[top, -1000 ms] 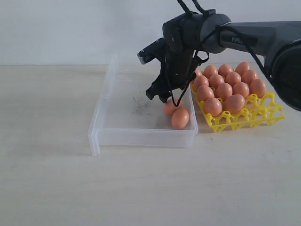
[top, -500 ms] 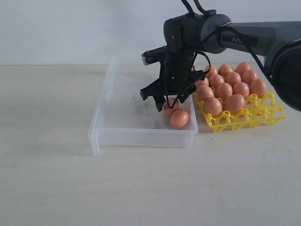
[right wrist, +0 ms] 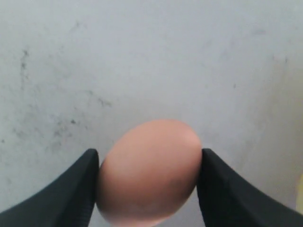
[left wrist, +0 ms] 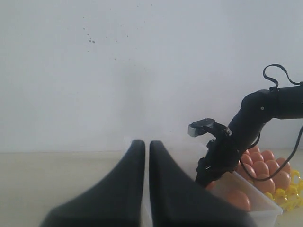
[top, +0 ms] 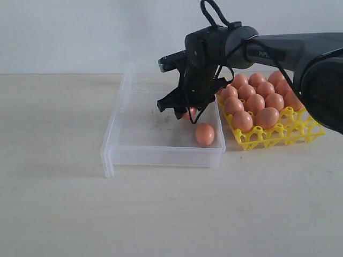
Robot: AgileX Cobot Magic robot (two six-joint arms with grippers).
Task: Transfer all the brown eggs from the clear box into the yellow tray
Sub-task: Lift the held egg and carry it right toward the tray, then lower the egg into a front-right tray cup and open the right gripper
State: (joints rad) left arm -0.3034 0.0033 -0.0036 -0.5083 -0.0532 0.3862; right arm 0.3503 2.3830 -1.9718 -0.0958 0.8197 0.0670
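The clear box (top: pixel 161 156) lies at the centre of the table, with one brown egg (top: pixel 204 134) loose near its front right corner. My right gripper (top: pixel 188 114) hangs over the box floor, shut on a second brown egg (top: pixel 191 112). In the right wrist view both fingers press the sides of this egg (right wrist: pixel 149 172). The yellow tray (top: pixel 301 131) stands right of the box and holds several brown eggs (top: pixel 255 101). My left gripper (left wrist: pixel 147 144) is shut and empty, away from the box.
The right arm (top: pixel 278 48) reaches in from the right, above the tray. In the left wrist view the box wall (left wrist: pixel 265 213) and the tray (left wrist: pixel 289 198) lie beyond the shut fingers. Bare tabletop (top: pixel 59 118) lies left of and in front of the box.
My right gripper has turned and closed on the rear egg. The front egg has stayed in place. The left gripper has not changed.
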